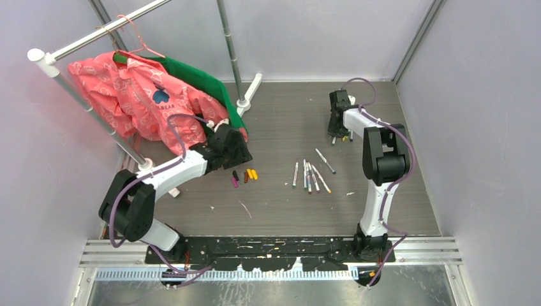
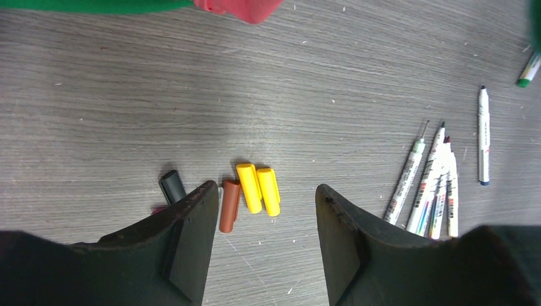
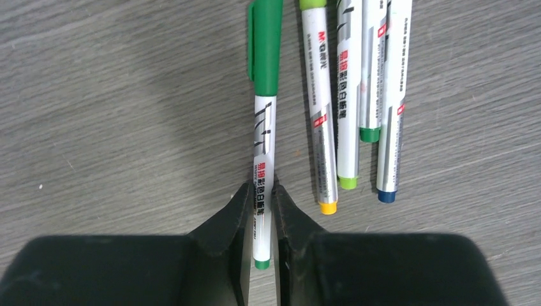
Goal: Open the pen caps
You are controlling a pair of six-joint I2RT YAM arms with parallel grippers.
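Over loose caps [image 2: 258,188] our left gripper [image 2: 266,191] hung with jaws apart. Farther off, the right gripper [image 3: 262,194] sat clamped on the green pen [image 3: 263,140] by its tail, cap [image 3: 266,44] on the opposite end. We judged the left should pull it straight off.

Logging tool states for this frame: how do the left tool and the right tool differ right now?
The left tool is open, jaws wide apart; the right tool is shut on the green-capped pen. The left tool holds nothing and faces loose yellow caps lying ahead of it; the right tool grips the pen's barrel near its tail end, away from the cap. Both have dark fingers and point toward the table.
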